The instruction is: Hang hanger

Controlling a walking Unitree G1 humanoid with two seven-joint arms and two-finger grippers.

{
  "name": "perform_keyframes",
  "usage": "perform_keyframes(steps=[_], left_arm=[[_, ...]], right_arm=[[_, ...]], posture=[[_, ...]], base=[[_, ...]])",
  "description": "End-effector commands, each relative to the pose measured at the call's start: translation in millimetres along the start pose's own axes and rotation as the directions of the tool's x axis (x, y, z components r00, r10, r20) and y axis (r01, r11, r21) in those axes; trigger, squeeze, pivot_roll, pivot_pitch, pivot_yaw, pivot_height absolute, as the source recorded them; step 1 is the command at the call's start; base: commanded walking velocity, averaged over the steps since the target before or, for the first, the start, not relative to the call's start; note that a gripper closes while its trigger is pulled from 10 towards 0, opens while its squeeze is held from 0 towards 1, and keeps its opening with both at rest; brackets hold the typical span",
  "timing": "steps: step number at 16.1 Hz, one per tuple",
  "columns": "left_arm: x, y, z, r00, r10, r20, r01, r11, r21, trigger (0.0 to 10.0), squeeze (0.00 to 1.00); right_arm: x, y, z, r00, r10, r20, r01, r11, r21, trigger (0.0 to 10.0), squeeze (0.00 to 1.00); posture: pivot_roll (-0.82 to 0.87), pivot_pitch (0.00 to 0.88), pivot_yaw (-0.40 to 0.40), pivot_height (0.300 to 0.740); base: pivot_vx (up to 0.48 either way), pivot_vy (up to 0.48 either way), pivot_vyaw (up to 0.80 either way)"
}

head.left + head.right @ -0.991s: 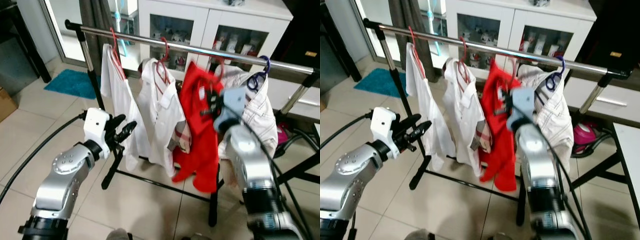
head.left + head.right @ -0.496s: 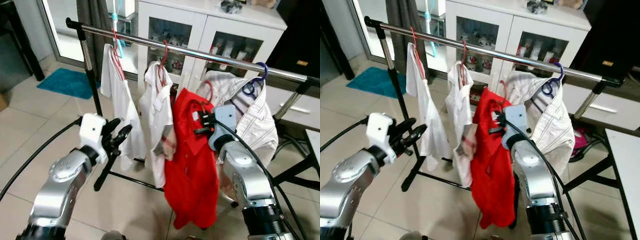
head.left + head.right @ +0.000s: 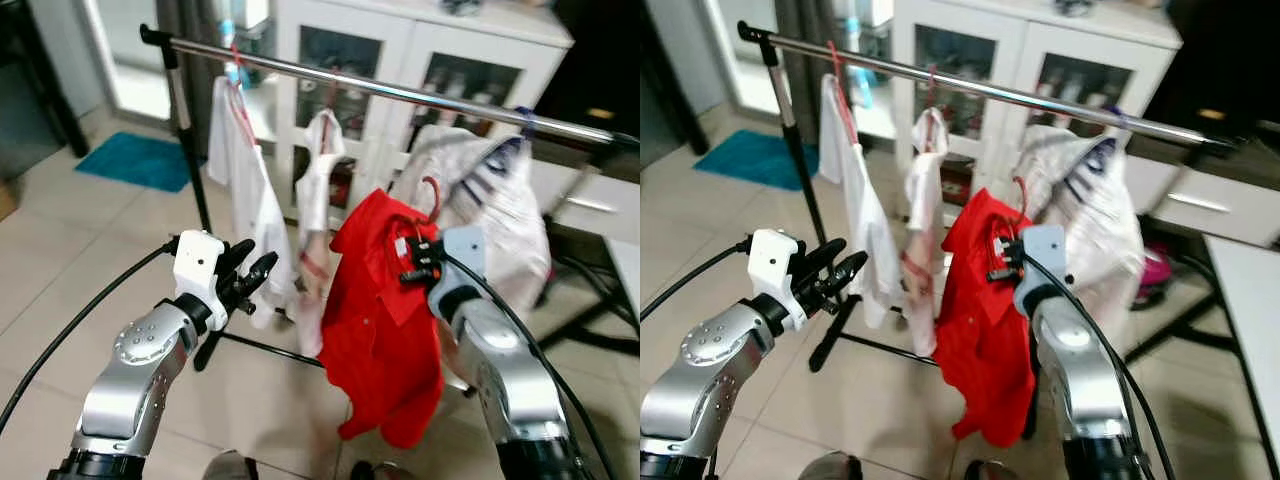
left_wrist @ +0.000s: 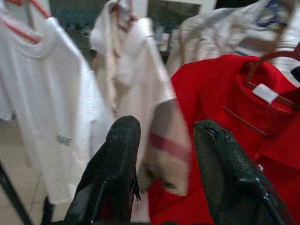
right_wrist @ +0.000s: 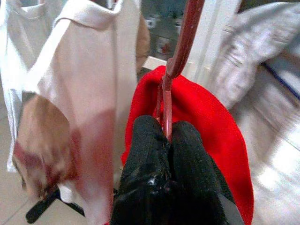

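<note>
Red shirt (image 3: 385, 320) on red hanger (image 5: 180, 51); white shirts (image 3: 240, 190) beside.

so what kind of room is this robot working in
Probably a living or laundry area in a home: a metal clothes rail hung with shirts, a white glass-door cabinet behind it, tiled floor and a teal mat.

Blurred striped shirt (image 3: 495, 200) at right

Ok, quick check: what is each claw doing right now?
Left claw: open, holding nothing, pointed at the hung shirts.
Right claw: shut on the red hanger carrying the red shirt.
</note>
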State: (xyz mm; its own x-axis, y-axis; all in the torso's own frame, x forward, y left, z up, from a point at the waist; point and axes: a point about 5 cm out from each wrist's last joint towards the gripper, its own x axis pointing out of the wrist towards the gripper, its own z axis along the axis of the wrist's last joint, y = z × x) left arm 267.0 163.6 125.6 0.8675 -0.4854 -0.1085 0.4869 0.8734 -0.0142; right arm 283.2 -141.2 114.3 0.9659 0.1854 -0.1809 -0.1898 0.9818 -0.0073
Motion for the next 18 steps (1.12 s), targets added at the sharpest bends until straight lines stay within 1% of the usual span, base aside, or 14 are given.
perform_keyframes(steps=[1,3,5,6,8,9,10,11,12,14,15,16,18], left_arm=[[4.3,-7.0,1,1.000,-0.024,-0.004,0.024,1.000,0.004,10.0,0.00],[5.3,-10.4,1,0.999,-0.047,-0.011,0.047,0.999,0.010,10.0,0.00],[6.5,-11.1,0,0.998,-0.058,-0.011,0.058,0.998,0.006,10.0,0.00],[7.1,-11.3,1,0.998,-0.065,-0.011,0.065,0.998,0.003,10.0,0.00],[7.4,-10.0,-1,0.997,-0.076,-0.021,0.076,0.997,0.006,10.0,0.00],[6.9,-9.1,-2,0.997,-0.078,-0.025,0.078,0.997,0.004,10.0,0.00],[8.2,-10.9,0,0.996,-0.087,-0.005,0.087,0.996,0.010,10.0,0.97],[8.1,-11.6,5,0.994,-0.104,0.034,0.105,0.994,-0.012,10.0,1.00],[15.0,-8.2,6,0.997,-0.077,0.033,0.075,0.997,0.033,10.0,1.00],[20.0,0.4,6,0.999,-0.044,0.019,0.042,0.997,0.067,10.0,1.00],[28.8,0.4,8,0.998,-0.063,0.012,0.061,0.994,0.093,10.0,0.00],[31.9,-1.4,9,0.997,-0.075,0.018,0.073,0.994,0.086,10.0,0.00],[37.1,-6.9,10,0.994,-0.105,0.018,0.103,0.991,0.084,10.0,0.00]], right_arm=[[-3.5,-9.1,12,0.999,-0.026,0.045,0.027,1.000,-0.012,0.0,0.00],[-6.7,-7.1,15,0.999,0.005,0.048,-0.004,1.000,-0.028,0.0,0.00],[-9.9,-7.7,17,0.999,0.016,0.052,-0.014,0.999,-0.036,0.0,0.00],[-13.1,-6.6,20,0.998,0.042,0.057,-0.039,0.998,-0.043,0.0,0.00],[-18.6,7.5,27,0.981,0.183,0.064,-0.180,0.982,-0.048,0.0,0.00],[-21.8,16.6,30,0.964,0.255,0.071,-0.254,0.967,-0.029,0.0,0.00],[-26.0,24.5,35,0.940,0.329,0.087,-0.329,0.944,-0.009,0.0,0.00],[-29.1,33.7,40,0.918,0.383,0.101,-0.386,0.923,0.003,0.0,0.00],[-34.9,47.3,47,0.875,0.468,0.126,-0.475,0.880,0.028,0.0,0.00],[-40.1,57.3,51,0.840,0.524,0.142,-0.535,0.843,0.053,0.0,0.00],[-45.8,61.9,54,0.803,0.579,0.142,-0.591,0.805,0.052,0.0,0.00],[-47.8,64.5,56,0.785,0.603,0.145,-0.614,0.787,0.051,0.0,0.00],[-51.0,65.5,61,0.761,0.629,0.157,-0.643,0.764,0.058,0.0,0.00]], posture=[[-0.04,0.000,-0.054,0.740],[-0.06,0.000,-0.047,0.740],[-0.07,0.000,-0.031,0.740],[-0.07,0.000,-0.024,0.740],[-0.07,0.000,-0.029,0.740],[-0.06,0.000,-0.040,0.740],[-0.05,0.000,-0.046,0.740],[-0.04,0.000,-0.059,0.740],[-0.03,0.000,-0.071,0.740],[-0.04,0.000,-0.089,0.740],[-0.04,0.000,-0.092,0.740],[-0.05,0.000,-0.089,0.740],[-0.05,0.000,-0.087,0.740]], base=[[-0.247,0.000,0.00],[-0.247,0.000,0.00],[-0.244,0.000,0.00],[-0.240,0.000,0.00],[0.000,0.000,0.00],[0.000,0.000,0.00],[0.000,0.000,0.00],[0.000,0.000,0.00],[0.000,0.000,0.00],[0.000,0.000,0.00],[0.000,0.000,0.00],[0.000,0.000,0.00],[0.000,0.000,0.00]])
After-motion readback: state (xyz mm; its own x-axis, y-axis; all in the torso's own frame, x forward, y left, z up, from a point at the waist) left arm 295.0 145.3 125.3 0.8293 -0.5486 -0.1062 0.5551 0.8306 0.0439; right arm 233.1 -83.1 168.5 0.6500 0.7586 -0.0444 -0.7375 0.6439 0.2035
